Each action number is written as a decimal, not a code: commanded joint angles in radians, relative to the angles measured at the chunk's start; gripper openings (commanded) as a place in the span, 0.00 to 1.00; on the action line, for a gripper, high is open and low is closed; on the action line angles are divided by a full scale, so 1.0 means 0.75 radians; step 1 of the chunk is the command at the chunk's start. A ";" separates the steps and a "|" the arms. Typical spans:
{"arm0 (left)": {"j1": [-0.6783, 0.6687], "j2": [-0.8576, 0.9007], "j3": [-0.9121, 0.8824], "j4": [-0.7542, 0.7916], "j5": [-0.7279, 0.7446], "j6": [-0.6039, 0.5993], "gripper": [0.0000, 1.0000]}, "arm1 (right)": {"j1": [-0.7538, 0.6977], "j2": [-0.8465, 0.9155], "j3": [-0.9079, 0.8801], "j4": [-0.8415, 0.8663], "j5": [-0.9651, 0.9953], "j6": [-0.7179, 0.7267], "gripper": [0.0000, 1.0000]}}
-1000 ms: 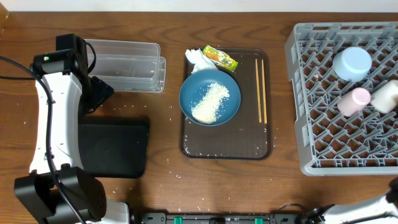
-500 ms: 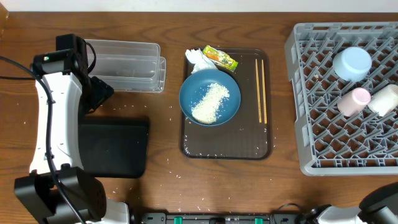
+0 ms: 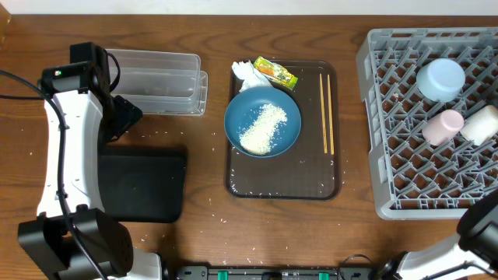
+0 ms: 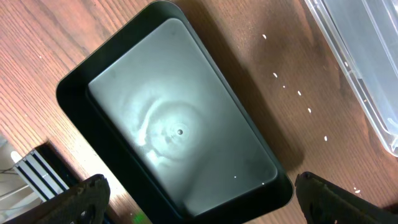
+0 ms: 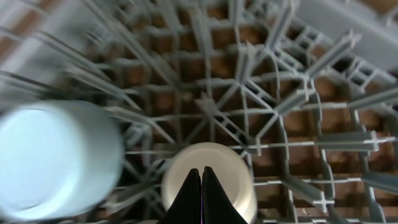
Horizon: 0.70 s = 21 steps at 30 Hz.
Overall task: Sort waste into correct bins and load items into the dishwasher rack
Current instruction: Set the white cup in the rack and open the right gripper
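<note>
The dark blue plate [image 3: 263,121] holds white rice [image 3: 263,129] on the brown serving tray [image 3: 282,180]. The napkin [image 3: 247,72] and yellow-green wrapper [image 3: 275,73] lie at the tray's far edge, and the chopsticks [image 3: 327,113] lie along its right side. The light blue bowl [image 3: 440,79], pink cup [image 3: 442,127] and white cup [image 3: 482,123] sit in the grey rack [image 3: 397,167]. My left gripper [image 4: 205,198] is open and empty above the black tray [image 4: 180,130]. My right gripper [image 5: 202,193] is shut and empty above the white cup [image 5: 224,163], with the bowl [image 5: 56,162] to its left.
The clear tub [image 3: 159,82] stands behind the black tray [image 3: 142,185]; its edge also shows in the left wrist view [image 4: 367,68]. Loose rice grains [image 4: 298,93] dot the table between tub and tray. My right arm [image 3: 482,229] shows at the front right corner.
My right arm has come further into the overhead view at the front right corner. The white cup has shifted slightly toward the pink cup. The left arm and the other objects have not moved.
</note>
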 commanded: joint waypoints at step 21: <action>0.005 -0.022 -0.003 -0.007 -0.011 0.009 0.98 | 0.011 -0.301 0.001 -0.348 -0.242 0.023 0.01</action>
